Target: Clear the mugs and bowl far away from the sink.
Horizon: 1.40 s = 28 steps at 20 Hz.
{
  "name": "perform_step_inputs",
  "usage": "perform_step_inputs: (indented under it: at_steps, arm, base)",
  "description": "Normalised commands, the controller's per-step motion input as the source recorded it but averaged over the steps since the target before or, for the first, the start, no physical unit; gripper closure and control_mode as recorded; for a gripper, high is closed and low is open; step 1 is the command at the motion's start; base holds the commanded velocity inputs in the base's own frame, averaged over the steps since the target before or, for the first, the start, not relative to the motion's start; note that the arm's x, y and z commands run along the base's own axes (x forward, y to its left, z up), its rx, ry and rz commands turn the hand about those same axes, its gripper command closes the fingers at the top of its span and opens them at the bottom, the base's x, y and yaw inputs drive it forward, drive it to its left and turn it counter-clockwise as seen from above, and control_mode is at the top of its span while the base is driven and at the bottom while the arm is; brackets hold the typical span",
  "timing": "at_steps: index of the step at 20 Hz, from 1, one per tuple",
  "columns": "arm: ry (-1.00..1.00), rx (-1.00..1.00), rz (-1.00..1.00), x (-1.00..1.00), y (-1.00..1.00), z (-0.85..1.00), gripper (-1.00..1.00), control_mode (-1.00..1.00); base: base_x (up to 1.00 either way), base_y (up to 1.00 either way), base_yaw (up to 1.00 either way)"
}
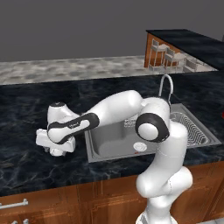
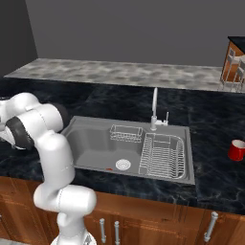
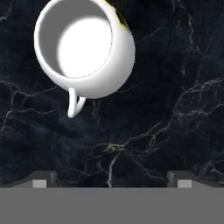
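The white rounded mug stands upright on the black marble counter, its handle toward the bottom of the hand view and a dark mark at its rim. My gripper hangs above the counter just short of it, open, with nothing between the fingertips. In the left base view the gripper is low over the counter, left of the sink. The red mug stands on the counter right of the sink. The bowl is out of view.
A curved silver faucet rises behind the basin, and wire dish racks lie in its right half. The counter's front edge drops to wooden cabinets. Stools stand by a far island.
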Motion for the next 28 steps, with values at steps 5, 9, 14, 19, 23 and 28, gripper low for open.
perform_step_inputs:
  at_steps: [5,9,14,19,23,28]
  arm:
    - [0.00,0.00,0.00,0.13,0.08,-0.12,-1.00,-1.00]
    - [0.00,0.00,0.00,0.18,0.08,-0.11,-1.00,-1.00]
    - [0.00,0.00,0.00,0.18,0.04,-0.09,-1.00,-1.00]
    - [0.00,0.00,0.00,0.19,0.06,-0.06,-1.00,-1.00]
    - [0.00,0.00,-0.01,0.13,0.09,-0.09,-1.00,-1.00]
    - [0.00,0.00,-0.01,0.12,0.10,-0.12,-1.00,-1.00]
  base:
    - [0.00,0.00,0.00]
    - [0.00,0.00,0.00]
    - [0.00,0.00,0.00]
    - [0.00,0.00,0.00]
    - [0.00,0.00,0.00]
    - [0.00,0.00,0.00]
